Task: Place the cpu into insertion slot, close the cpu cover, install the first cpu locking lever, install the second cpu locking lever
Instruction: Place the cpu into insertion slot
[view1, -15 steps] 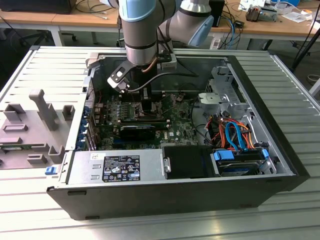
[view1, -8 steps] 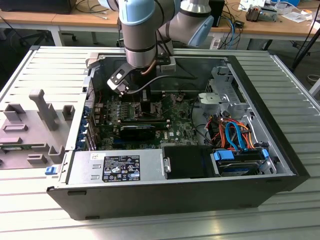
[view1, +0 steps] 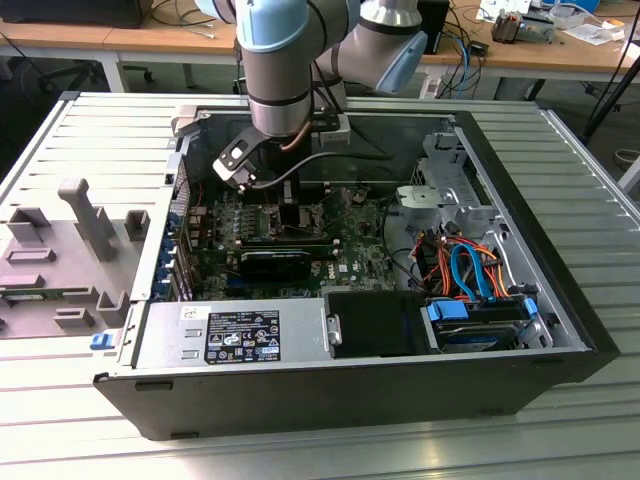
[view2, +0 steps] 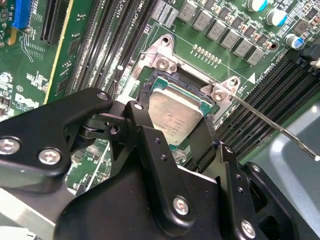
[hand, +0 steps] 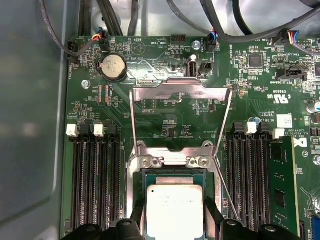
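The cpu (hand: 174, 212) lies in the insertion slot (hand: 172, 172), inside the case (view1: 250, 340) on the worktop (view1: 600, 260). The claw (view2: 177, 125) sits around it; I cannot tell if it squeezes. The cpu looks light, stiff and easy to hurt, so its side edges are the place to hold. The cpu cover (hand: 180, 89) stands open.

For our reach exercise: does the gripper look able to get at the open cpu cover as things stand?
Probably yes. The gripper sits at the cpu, and the cover stands open just beyond it, with nothing between them.
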